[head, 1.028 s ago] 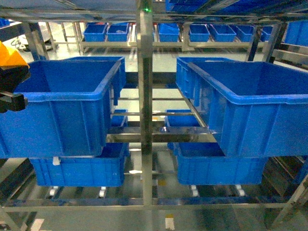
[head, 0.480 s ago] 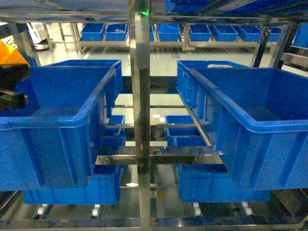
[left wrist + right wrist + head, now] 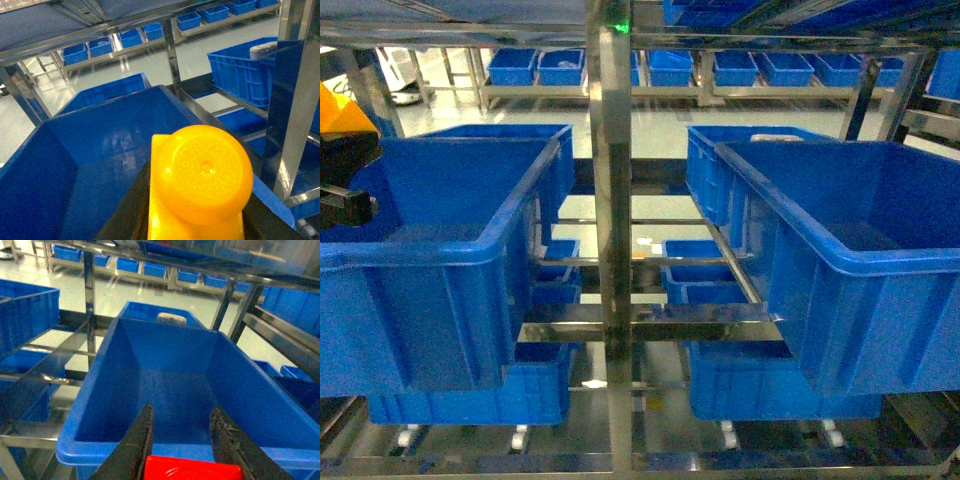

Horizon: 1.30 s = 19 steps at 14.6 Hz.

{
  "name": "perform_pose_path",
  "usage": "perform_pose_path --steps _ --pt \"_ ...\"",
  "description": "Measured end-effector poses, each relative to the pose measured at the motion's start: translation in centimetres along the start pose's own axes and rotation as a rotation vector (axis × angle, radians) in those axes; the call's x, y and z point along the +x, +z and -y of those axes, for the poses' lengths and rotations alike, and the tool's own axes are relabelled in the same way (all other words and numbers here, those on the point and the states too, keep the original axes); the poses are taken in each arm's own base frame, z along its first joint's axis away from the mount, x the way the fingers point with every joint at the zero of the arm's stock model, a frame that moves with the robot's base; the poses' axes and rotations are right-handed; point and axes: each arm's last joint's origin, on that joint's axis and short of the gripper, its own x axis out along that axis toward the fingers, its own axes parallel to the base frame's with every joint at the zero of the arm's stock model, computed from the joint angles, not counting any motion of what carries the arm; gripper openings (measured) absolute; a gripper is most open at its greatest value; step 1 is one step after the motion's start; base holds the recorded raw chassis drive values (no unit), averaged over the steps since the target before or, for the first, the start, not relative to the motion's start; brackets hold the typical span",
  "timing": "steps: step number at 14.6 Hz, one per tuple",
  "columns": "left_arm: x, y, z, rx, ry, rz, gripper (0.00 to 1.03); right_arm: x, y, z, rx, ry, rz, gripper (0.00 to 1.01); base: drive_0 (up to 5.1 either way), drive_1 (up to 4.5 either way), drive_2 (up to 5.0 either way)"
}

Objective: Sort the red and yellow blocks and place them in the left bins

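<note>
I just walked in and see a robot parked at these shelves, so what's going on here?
The robot faces a metal rack of blue crates with a toy brick in each end effector. The left end effector holds the yellow block above the left bin. The right end effector grips the red block in front of the right-hand crate. Neither block has been dropped yet.

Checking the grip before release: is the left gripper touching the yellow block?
Touching. The left wrist view shows the yellow block wedged between the left gripper's dark fingers.

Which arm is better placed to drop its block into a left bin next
Left. Its gripper holds the yellow block over the left bin; the right gripper, with the red block, faces the right-side bin.
</note>
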Motion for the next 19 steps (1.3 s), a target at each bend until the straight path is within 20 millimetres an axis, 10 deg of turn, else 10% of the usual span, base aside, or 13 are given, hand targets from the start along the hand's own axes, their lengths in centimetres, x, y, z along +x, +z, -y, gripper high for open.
perform_pose_path --steps 4,7,11,19 --pt "0.0 0.0 0.0 0.000 0.000 0.000 0.27 2.1 -0.9 1.0 -0.006 -0.016 -0.082 0.28 0.0 0.00 0.0" --pt "0.0 0.0 0.0 0.000 0.000 0.000 0.27 12.6 -3.0 3.8 -0.007 -0.025 -0.203 0.28 0.0 0.00 0.0" --pt "0.0 0.0 0.0 0.000 0.000 0.001 0.27 18.0 -2.8 4.5 -0.006 -0.062 -0.251 0.28 0.0 0.00 0.0" --pt "0.0 0.0 0.0 0.000 0.000 0.000 0.27 22.2 -6.5 5.2 0.100 -0.124 -0.379 0.32 0.0 0.00 0.0"
